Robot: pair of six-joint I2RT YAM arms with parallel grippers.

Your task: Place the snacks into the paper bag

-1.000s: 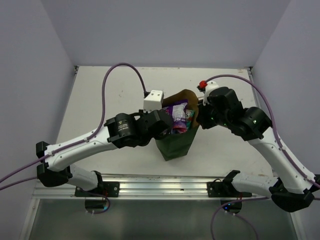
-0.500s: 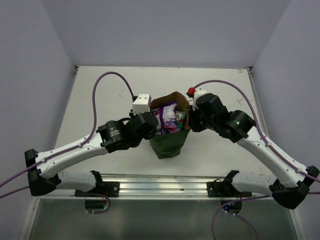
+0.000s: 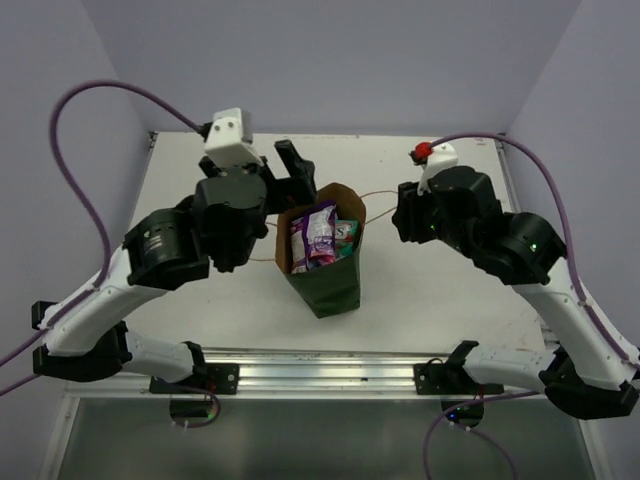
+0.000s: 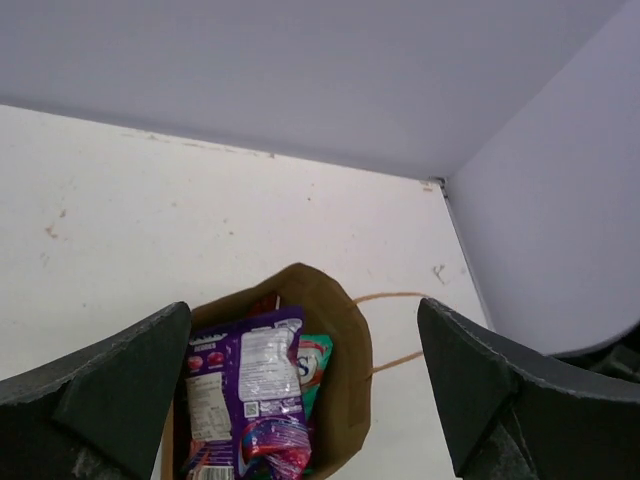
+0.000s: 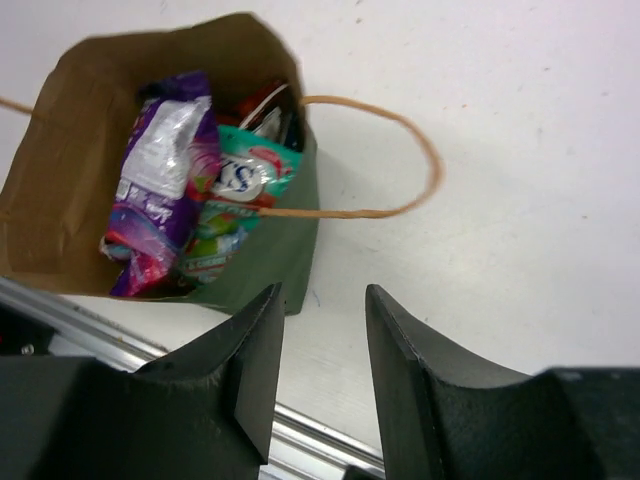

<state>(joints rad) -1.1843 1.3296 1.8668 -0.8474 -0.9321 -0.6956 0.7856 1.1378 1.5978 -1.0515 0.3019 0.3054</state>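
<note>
Left gripper (image 4: 302, 310) jaws spread wide, empty, just left of paper bag (image 3: 325, 285). Bag upright mid-table (image 3: 440, 290), holding the snacks: purple packet (image 3: 315, 235), teal packet (image 3: 346, 232) beside it, red packet (image 5: 262, 100) partly hidden behind. Right gripper (image 5: 322, 295) jaws parted, empty, right of bag, not touching.

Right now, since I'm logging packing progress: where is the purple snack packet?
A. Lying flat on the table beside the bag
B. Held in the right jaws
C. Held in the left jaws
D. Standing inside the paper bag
D: the purple snack packet stands inside the open top of the upright paper bag, beside a teal packet.
</note>
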